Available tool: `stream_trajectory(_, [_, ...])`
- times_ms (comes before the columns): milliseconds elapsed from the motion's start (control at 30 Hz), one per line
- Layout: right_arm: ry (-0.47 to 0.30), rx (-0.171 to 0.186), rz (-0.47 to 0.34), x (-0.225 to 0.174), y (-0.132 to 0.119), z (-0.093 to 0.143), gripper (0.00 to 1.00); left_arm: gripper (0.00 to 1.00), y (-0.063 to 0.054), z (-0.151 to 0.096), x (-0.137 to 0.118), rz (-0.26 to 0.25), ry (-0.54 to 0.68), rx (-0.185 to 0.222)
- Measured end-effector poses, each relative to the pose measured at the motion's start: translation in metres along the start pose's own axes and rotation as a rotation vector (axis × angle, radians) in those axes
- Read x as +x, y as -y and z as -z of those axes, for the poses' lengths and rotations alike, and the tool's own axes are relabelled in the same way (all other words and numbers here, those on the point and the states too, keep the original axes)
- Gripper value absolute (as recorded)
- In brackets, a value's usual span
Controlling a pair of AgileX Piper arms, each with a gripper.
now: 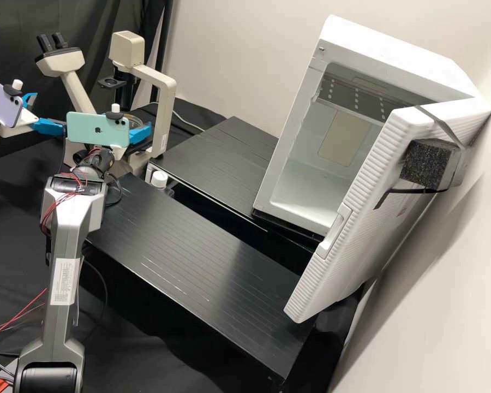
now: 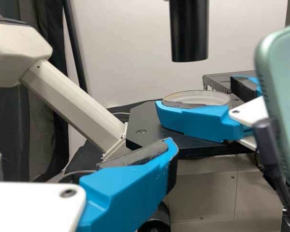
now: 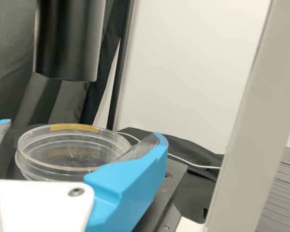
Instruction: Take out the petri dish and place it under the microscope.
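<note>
In the high view my right gripper, below the green phone, is at the microscope. The right wrist view has the clear round petri dish between the two pads of that gripper, which is shut on its sides. In the left wrist view the dish lies level over the black stage, below the black cylinder. My left gripper stands open beside the microscope, at the purple phone; in its own view this gripper is apart from the dish.
A white cooler with its door swung wide stands at the right. Black ridged platforms lie between it and the arms. A small white-capped bottle stands near the microscope's base. The microscope's pale upright rises beside the right gripper.
</note>
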Motion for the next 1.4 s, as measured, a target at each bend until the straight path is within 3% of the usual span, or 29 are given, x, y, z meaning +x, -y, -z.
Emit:
stream_trajectory(133, [-0.013, 0.008, 0.013, -0.009, -0.004, 0.001, 1.0, 1.0, 0.0, 0.0, 0.0, 0.0, 0.0, 0.0])
stream_trajectory(633, [-0.123, -0.082, 0.004, -0.104, -0.016, -0.001, 1.0, 1.0, 0.0, 0.0, 0.0, 0.0, 0.0, 0.0])
stream_trajectory(900, [-0.166, -0.104, -0.137, -0.171, -0.035, -0.016, 1.0, 1.0, 0.0, 0.0, 0.0, 0.0, 0.0, 0.0])
stream_trajectory(1100, [-0.13, -0.118, -0.134, -0.227, -0.044, -0.037, 1.0, 1.0, 0.0, 0.0, 0.0, 0.0, 0.0, 0.0])
stream_trajectory(1300, [-0.057, -0.081, -0.089, -0.266, -0.044, -0.062, 1.0, 1.0, 0.0, 0.0, 0.0, 0.0, 0.0, 0.0])
stream_trajectory(1400, [-0.038, -0.02, -0.076, -0.284, -0.049, -0.076, 1.0, 1.0, 0.0, 0.0, 0.0, 0.0, 0.0, 0.0])
